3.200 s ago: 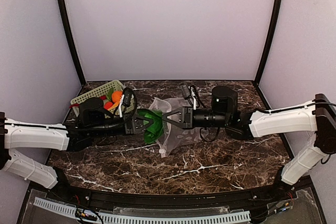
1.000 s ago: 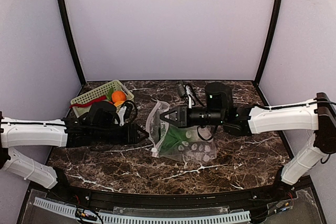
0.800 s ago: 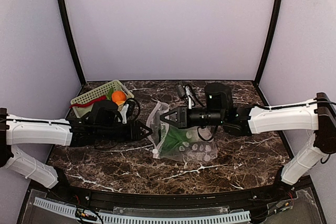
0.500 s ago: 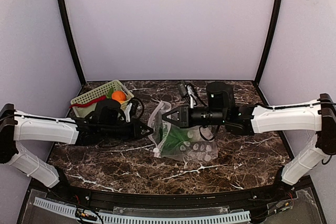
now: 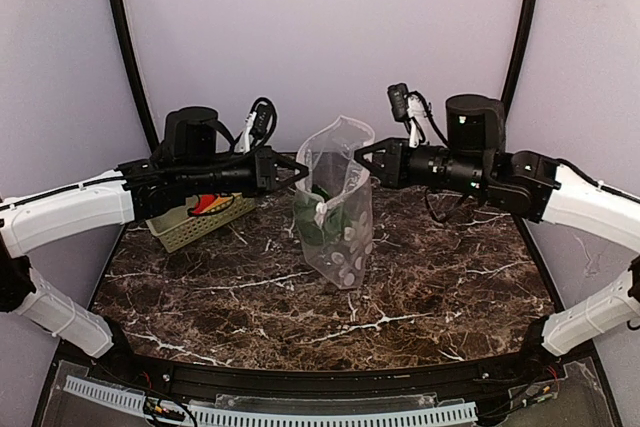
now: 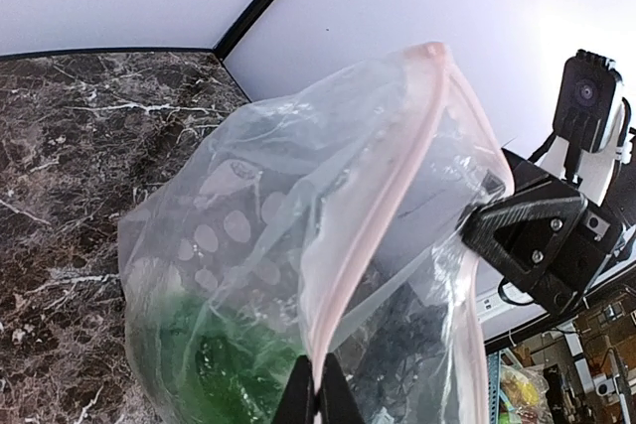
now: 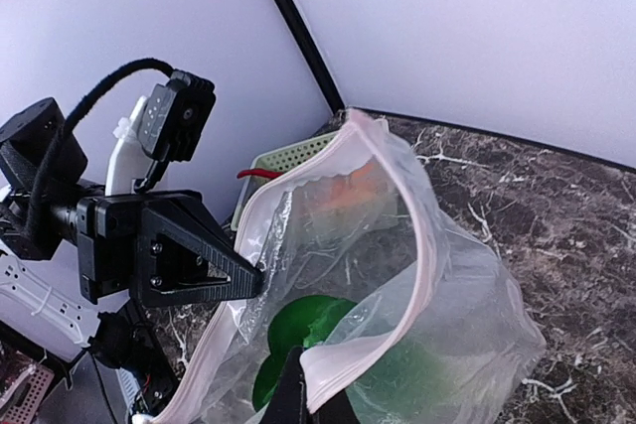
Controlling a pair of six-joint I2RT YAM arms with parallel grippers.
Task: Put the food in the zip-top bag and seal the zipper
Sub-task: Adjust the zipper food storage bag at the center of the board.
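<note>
The clear dotted zip-top bag hangs upright above the table, mouth open at the top. My left gripper is shut on the left side of its rim, pinching the pink zipper between its tips. My right gripper is shut on the opposite rim. Green leafy food sits about midway down the bag. More food, a red chili and an orange piece, lies in the basket.
The pale green lattice basket stands on the marble table at the left, partly hidden behind my left arm. Black corner posts and pale walls close in the back and sides.
My left gripper moved in and shut on the bag's rim. Both arms then raised the bag off the table, so it now hangs upright between them.
</note>
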